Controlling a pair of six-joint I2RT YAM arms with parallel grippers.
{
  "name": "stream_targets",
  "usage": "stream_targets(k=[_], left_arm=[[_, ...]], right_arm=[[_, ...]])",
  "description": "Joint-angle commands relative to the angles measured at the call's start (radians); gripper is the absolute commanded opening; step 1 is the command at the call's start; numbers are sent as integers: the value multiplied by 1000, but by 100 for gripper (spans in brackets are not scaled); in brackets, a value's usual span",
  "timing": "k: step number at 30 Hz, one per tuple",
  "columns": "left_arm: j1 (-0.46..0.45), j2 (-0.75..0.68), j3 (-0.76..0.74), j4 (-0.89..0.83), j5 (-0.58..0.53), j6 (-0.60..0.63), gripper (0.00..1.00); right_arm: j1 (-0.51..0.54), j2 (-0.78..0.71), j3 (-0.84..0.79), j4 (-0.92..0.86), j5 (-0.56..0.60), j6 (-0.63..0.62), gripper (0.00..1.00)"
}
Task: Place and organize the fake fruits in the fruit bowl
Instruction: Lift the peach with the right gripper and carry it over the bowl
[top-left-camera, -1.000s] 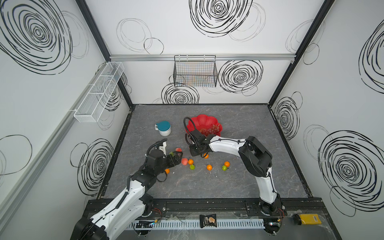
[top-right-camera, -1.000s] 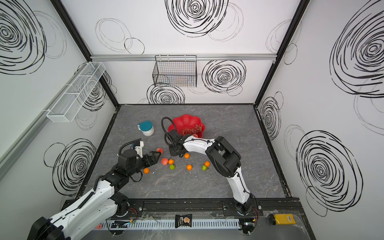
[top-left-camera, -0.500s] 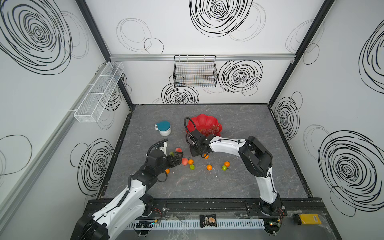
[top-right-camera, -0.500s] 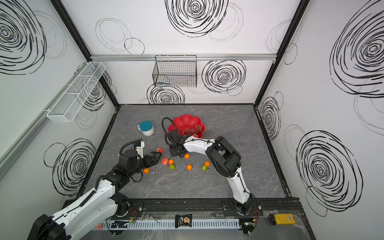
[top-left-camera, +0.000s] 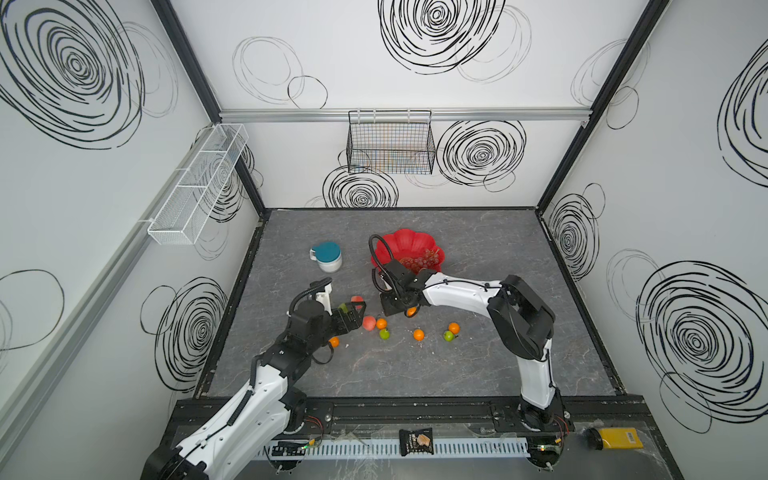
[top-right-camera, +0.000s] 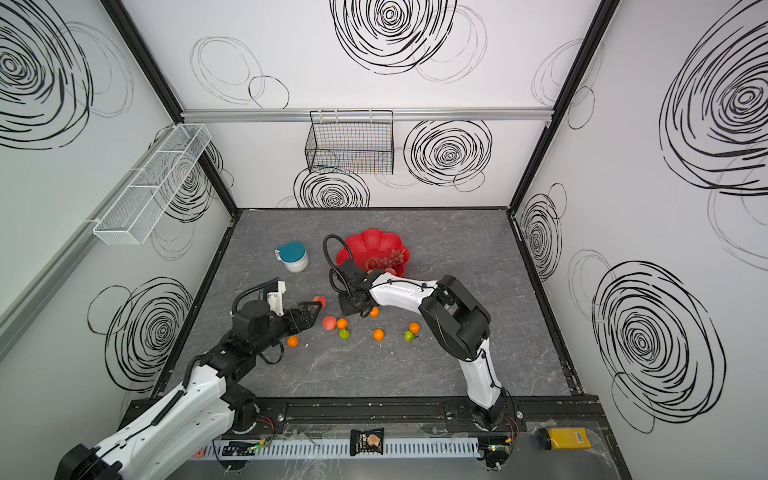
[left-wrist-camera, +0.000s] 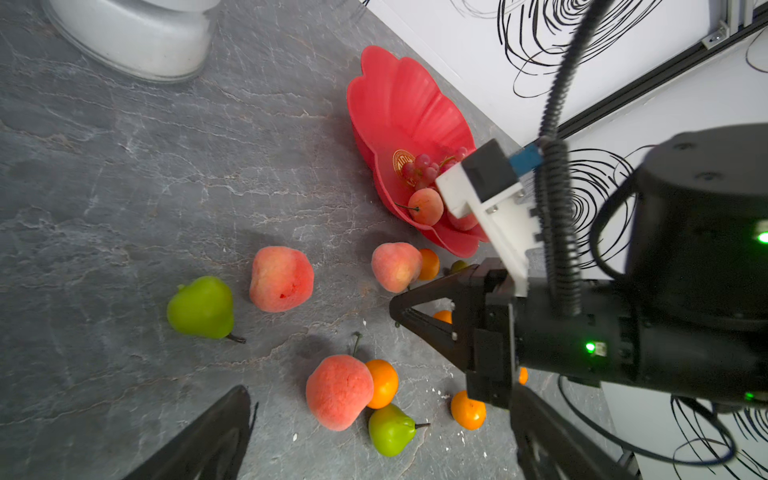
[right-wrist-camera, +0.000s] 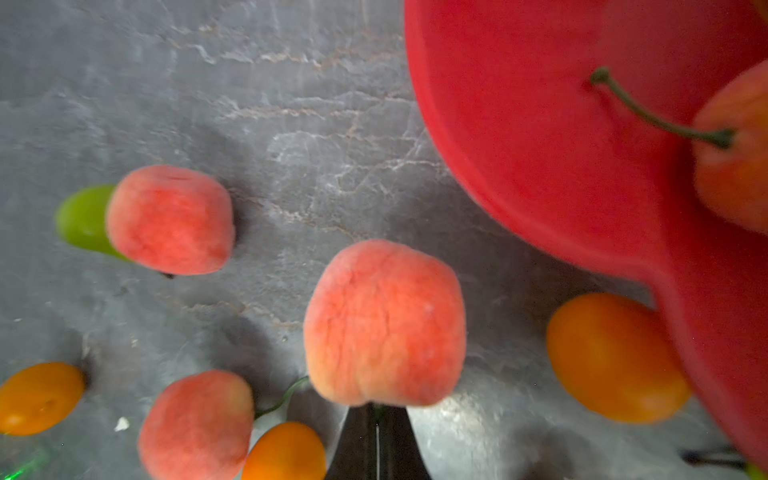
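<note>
Fruit lay loose on the grey desk (top-left-camera: 374, 374) nearest the front: oranges (top-left-camera: 418, 334), green pears (top-left-camera: 384, 333) and peaches (top-left-camera: 368, 323), with the left jaws spread wide beside them, gripping nothing. Right jaws were clenched shut, a peach (right-wrist-camera: 384, 322) just past their tips. Beyond, the red fruit bowl (top-left-camera: 407, 243) held a grape bunch (top-left-camera: 422, 261) and a stemmed peach (left-wrist-camera: 426, 206). A teal-lidded white mug (top-left-camera: 328, 257) stood near it. Bare desk ran on to the back wall (top-left-camera: 291, 174), where a black wire basket (top-left-camera: 390, 143) hung.

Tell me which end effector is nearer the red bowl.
Right. The right end effector sits just in front of the red bowl's near rim. The left end effector is farther off to the left, beside a loose peach.
</note>
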Motion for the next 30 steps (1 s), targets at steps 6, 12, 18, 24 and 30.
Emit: stream_targets(k=[6, 12, 18, 24, 30], left_arm=[[-76, 9, 34, 37, -51, -6, 100], [-172, 103, 89, 90, -110, 0, 99], [-242, 228, 166, 131, -155, 10, 99], [-273, 344, 216, 194, -170, 6, 100], [-275, 434, 263, 233, -166, 22, 99]], right_arm=[[-11, -199, -52, -37, -8, -6, 0], [-91, -293, -98, -55, -22, -19, 0], [-210, -316, -123, -83, -69, -40, 0], [-276, -283, -112, -88, -101, -55, 0], [-294, -208, -60, -90, -127, -71, 0]])
